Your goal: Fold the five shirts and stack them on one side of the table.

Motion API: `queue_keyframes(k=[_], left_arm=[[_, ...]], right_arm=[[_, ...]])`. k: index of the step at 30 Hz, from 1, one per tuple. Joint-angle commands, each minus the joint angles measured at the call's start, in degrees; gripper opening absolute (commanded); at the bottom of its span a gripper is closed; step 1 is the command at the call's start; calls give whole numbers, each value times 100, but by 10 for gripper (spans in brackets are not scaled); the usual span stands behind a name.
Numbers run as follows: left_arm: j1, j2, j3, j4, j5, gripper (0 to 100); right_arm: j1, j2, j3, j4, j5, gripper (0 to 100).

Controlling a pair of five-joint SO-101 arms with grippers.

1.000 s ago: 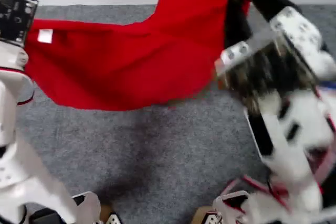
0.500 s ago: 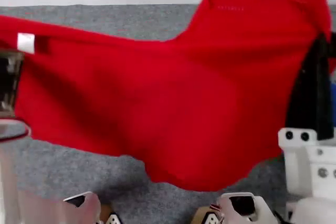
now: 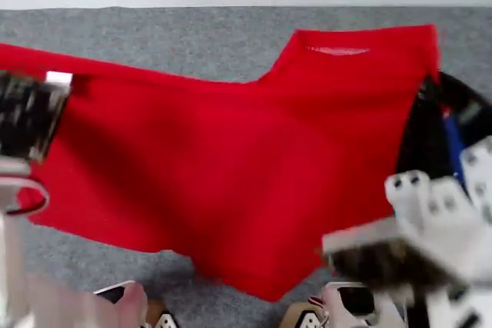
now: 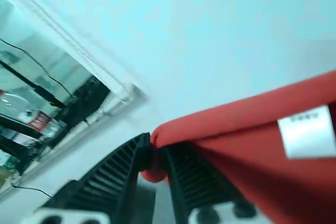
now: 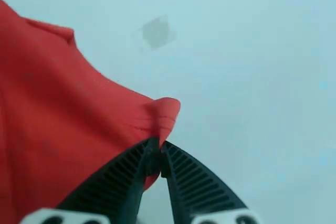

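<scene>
Two grippers hold your red shirt [image 3: 246, 182] spread above the grey, felt-like table cover [image 3: 192, 36], with its long axis running side to side across the table. Your left gripper [image 4: 152, 153] pinches a folded edge in its black ribbed fingers [image 4: 110, 177], beside a white rectangular tag [image 4: 307, 137]. Your right gripper [image 5: 156, 156] is clamped on a puckered corner at the opposite end. The cloth looks soft and matte. It sags to a rounded point toward the near edge, and a squarish flap rises on the right.
</scene>
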State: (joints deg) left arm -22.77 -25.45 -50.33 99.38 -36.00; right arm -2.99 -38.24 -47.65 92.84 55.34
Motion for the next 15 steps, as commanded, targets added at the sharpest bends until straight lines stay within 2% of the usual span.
queue_keyframes(k=[1,3,6,12,15], left_arm=[[18,97,1156,88,-369,5],[26,97,2053,-97,-571,5],[18,97,3415,-958,-782,5],[70,105,5930,-4070,-809,5],[255,105,6738,-5020,-826,5]], right_arm=[[92,40,985,-347,35,10],[-66,40,1732,-664,35,10],[-338,40,2884,-1288,35,10],[-549,40,5371,-3820,35,10],[-602,40,6338,-4813,44,10]])
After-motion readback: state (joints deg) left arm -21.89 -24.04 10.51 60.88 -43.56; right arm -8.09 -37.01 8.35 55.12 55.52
